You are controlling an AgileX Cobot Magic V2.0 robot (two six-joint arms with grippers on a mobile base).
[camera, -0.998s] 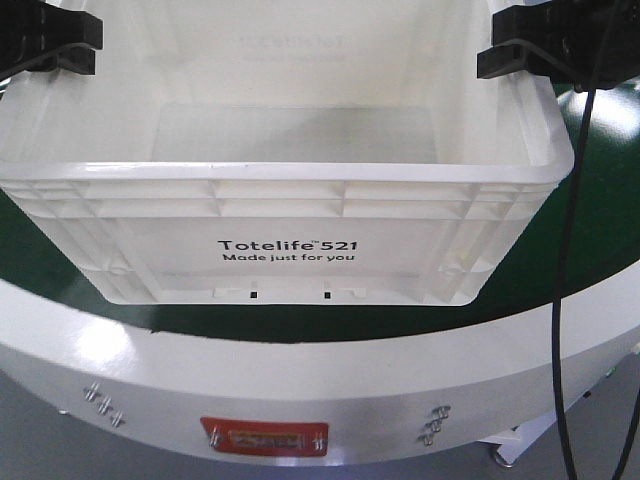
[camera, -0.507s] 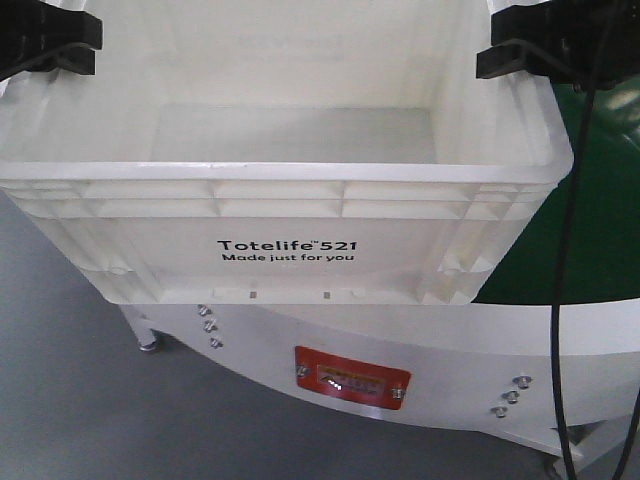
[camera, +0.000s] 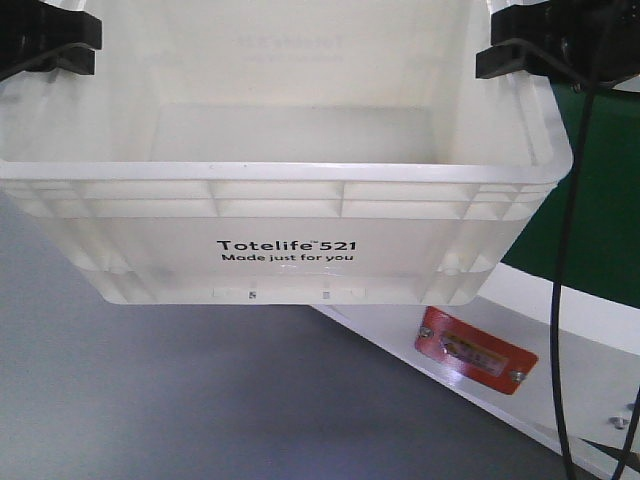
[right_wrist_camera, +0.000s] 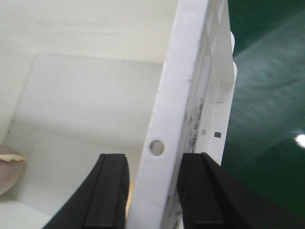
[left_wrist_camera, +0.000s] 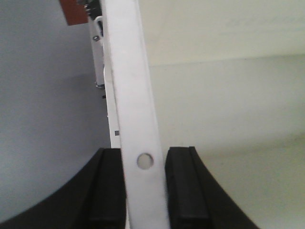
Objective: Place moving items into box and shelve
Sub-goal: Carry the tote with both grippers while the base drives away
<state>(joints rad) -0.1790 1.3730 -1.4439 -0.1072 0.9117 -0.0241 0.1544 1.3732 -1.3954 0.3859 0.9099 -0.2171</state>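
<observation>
Pinching the glossy ribbed white box (camera: pixel 285 215), left gripper (left_wrist_camera: pixel 144 162) and right gripper (right_wrist_camera: pixel 155 167) clamp its flat rims.

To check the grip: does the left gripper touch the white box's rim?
Touching. The left wrist view shows the left gripper clamping the box rim from both sides, no gap.

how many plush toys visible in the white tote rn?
1. A dusty pink round plush toy peeks in at the right wrist view's lower-left edge, inside the large white plastic tote. Another may be hidden; the front view shows none.
</observation>
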